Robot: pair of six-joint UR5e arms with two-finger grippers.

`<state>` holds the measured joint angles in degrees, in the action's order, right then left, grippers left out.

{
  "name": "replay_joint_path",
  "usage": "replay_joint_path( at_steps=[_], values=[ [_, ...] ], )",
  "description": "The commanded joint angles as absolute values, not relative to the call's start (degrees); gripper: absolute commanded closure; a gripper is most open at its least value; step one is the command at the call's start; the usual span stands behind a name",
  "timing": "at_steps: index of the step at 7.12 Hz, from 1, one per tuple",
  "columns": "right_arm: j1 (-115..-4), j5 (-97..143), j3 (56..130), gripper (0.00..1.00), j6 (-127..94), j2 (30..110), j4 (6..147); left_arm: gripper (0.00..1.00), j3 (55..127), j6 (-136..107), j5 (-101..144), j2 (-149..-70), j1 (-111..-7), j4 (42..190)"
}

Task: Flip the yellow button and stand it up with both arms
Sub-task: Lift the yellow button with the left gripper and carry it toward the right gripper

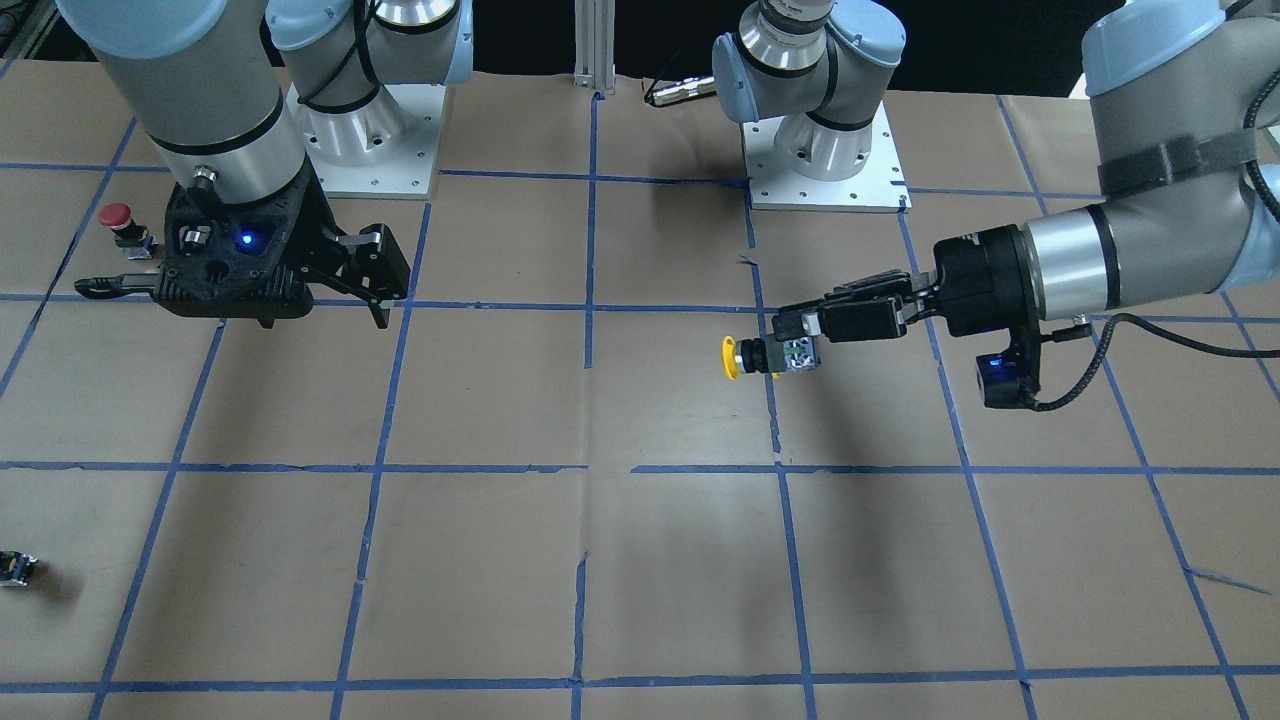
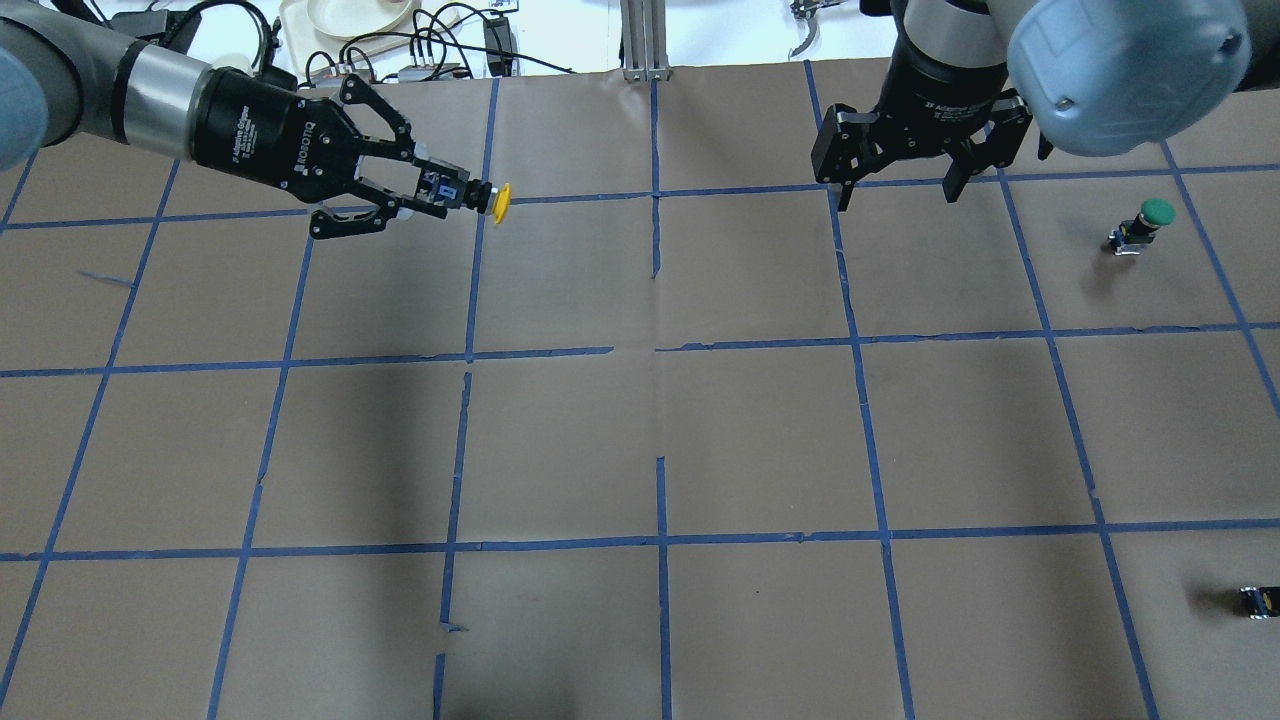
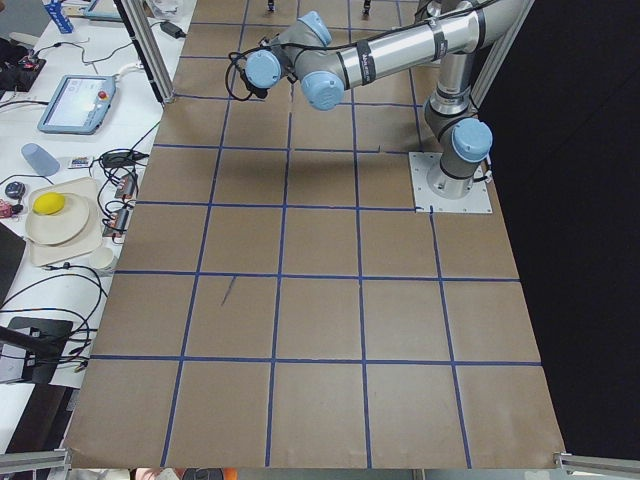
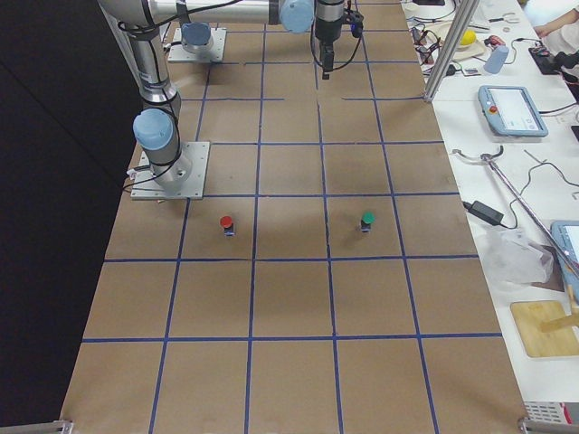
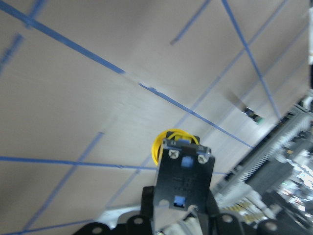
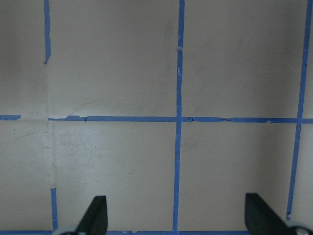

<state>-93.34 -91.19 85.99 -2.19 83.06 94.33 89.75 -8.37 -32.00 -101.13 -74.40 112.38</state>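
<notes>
The yellow button [image 1: 745, 358] lies sideways in the air, held by its grey-white contact block, with the cap pointing toward the table's middle. My left gripper [image 1: 797, 335] is shut on it, high above the paper. The overhead view shows the same grip, with the left gripper [image 2: 428, 192] behind the button [image 2: 500, 199]. In the left wrist view the yellow cap [image 5: 166, 142] sticks out past the block. My right gripper [image 2: 893, 186] is open and empty, pointing down, far from the button; its fingertips [image 6: 98, 215] show over bare paper. It also shows in the front view [image 1: 240, 292].
A red-capped button [image 1: 117, 222] stands near my right gripper. A green-capped button [image 2: 1150, 218] stands at the right. Brown paper [image 2: 660, 430] with a blue tape grid covers the table.
</notes>
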Motion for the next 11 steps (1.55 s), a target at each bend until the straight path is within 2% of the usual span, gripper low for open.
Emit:
replay_joint_path(
  at_steps=[1, 5, 8, 11],
  values=[
    [-90.5, -90.8, 85.3, 0.00, -2.6, 83.3, 94.0, 1.00, 89.8, -10.6, -20.6, -100.6, -77.6, 115.5],
    [-75.4, -62.1, 85.6, 0.00, -2.5, 85.3, 87.1, 1.00, 92.1, -12.7, -7.1, -100.7, -83.8, 115.5],
    [-74.3, -28.2, 86.4, 0.00, -3.8, 85.1, 69.5, 1.00, 93.2, -12.9, -2.0, -100.9, -86.2, 115.0],
    [-77.3, -13.1, 88.9, 0.00, -7.3, 84.4, 67.8, 1.00, 94.4, -13.1, 2.2, -100.6, -87.9, 115.0]
  ],
)
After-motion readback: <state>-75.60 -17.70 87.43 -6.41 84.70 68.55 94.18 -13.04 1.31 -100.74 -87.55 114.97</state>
